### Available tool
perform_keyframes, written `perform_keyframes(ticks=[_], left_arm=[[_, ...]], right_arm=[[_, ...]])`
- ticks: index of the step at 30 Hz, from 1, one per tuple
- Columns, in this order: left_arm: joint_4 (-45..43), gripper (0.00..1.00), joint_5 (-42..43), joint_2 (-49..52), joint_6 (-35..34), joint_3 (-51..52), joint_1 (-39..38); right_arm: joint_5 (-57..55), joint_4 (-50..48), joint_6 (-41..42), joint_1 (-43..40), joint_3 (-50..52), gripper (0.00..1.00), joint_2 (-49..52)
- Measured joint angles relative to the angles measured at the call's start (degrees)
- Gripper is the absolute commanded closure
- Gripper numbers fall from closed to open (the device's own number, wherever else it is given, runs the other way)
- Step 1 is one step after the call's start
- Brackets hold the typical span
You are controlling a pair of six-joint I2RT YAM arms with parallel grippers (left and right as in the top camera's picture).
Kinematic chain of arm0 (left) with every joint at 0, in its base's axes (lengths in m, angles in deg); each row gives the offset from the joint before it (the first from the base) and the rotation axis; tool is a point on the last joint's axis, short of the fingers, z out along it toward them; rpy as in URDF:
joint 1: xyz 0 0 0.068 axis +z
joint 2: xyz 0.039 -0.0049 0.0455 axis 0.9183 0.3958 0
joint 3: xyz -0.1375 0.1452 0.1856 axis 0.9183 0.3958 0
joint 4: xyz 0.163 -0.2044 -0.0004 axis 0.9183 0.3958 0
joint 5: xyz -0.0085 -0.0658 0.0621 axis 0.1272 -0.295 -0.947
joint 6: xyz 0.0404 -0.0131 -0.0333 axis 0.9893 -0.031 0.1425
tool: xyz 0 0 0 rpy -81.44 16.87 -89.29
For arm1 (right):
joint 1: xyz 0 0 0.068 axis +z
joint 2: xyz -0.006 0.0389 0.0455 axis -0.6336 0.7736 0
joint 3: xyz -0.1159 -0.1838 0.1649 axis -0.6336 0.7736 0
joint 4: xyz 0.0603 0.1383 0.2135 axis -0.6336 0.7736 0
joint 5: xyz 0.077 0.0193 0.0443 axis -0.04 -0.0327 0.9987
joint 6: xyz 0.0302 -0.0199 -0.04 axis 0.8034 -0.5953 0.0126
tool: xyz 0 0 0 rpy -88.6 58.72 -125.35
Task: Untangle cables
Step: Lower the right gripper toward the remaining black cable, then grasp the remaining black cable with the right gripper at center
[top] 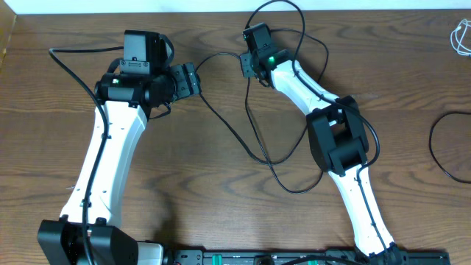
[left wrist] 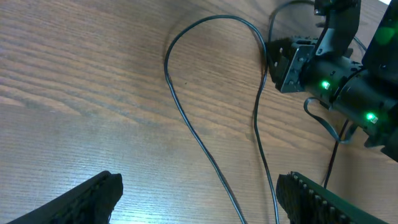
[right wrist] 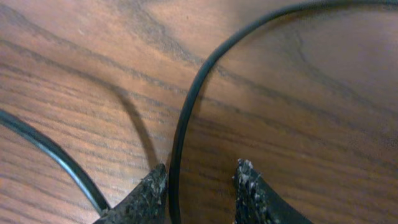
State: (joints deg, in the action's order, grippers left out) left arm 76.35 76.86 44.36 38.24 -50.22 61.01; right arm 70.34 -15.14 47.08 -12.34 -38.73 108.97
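A thin black cable [top: 250, 147] lies in loose loops across the middle of the wooden table. My left gripper [top: 193, 79] is open wide and empty. In the left wrist view its fingers [left wrist: 199, 193] straddle two strands of the cable [left wrist: 186, 118] below them. My right gripper [top: 246, 65] sits low over the loop's top end and also shows in the left wrist view [left wrist: 283, 65]. In the right wrist view its jaws [right wrist: 202, 186] are apart, and one cable strand [right wrist: 186, 106] runs between them, close against the left finger. Another strand [right wrist: 43, 149] passes at lower left.
A second black cable [top: 438, 147] curves at the table's right edge. A white cable [top: 462, 37] lies at the top right corner. The right arm's own wiring loops above its wrist [top: 294, 22]. The table's far edge runs along the top.
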Motion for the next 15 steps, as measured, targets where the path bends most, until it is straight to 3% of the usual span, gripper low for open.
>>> perform_keyframes(ticks=[4,9,15], left_arm=[[0.22,0.15,0.0,0.0,-0.02,0.0,0.0],[0.26,0.15,0.0,0.0,-0.02,0.0,0.0],[0.26,0.14,0.0,0.0,0.0,0.0,0.0]], right_arm=[[-2.49,3.74,0.09,0.74,-0.48,0.76,-0.39],[-3.48,6.88,0.09,1.11,-0.72,0.92,-0.98],[-3.76,13.97,0.22,0.7,-0.61,0.99,-2.73]])
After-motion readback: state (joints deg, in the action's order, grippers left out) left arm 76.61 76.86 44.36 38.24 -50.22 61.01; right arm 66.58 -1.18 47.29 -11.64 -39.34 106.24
